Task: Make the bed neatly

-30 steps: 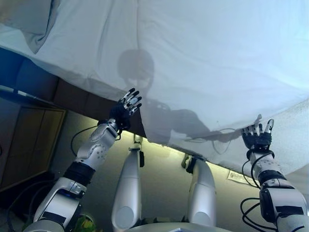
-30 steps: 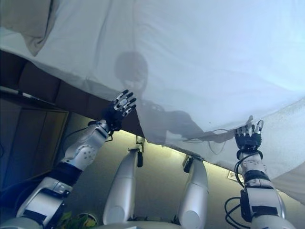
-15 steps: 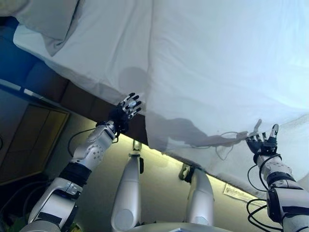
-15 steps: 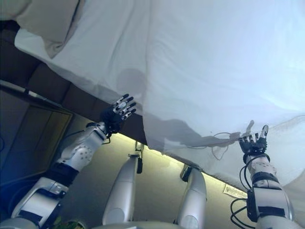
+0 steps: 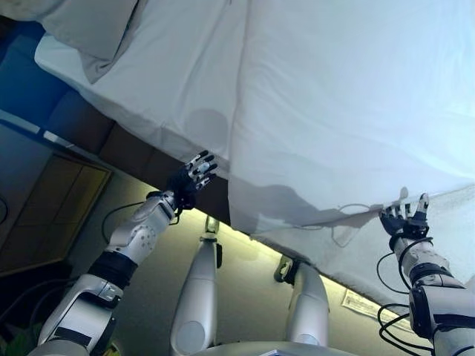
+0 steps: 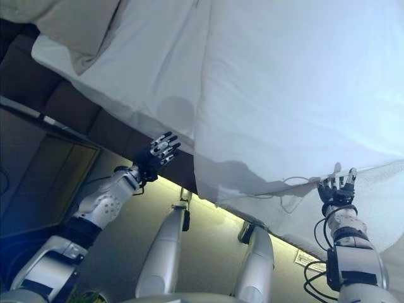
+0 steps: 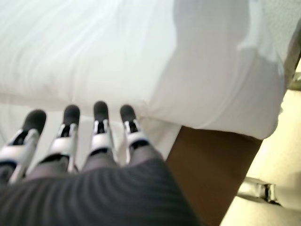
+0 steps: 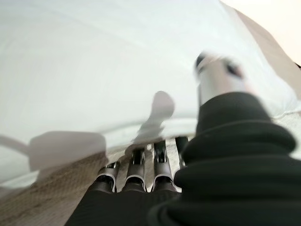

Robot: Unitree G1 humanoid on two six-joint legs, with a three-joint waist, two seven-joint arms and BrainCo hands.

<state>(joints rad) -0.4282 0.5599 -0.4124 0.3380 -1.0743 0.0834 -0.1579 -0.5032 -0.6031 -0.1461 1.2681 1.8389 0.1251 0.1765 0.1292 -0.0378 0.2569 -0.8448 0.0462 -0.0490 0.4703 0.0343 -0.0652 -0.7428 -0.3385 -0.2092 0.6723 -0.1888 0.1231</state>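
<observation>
— Duvet (image 5: 349,96), where is it?
— Spread white over the bed (image 5: 141,159), its lower edge hanging over the near side, a pillow (image 5: 93,26) at the far left corner.
— Your hands?
— My left hand (image 5: 194,173) hovers by the bed's brown side, fingers straight and spread. My right hand (image 5: 404,219) sits at the duvet's hanging edge, fingers straight, holding nothing.

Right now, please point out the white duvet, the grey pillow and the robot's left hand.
white duvet (image 5: 349,104), left eye view, its broad middle.
grey pillow (image 5: 89,22), left eye view, its lower part.
left hand (image 5: 194,175), left eye view, its palm.
</observation>
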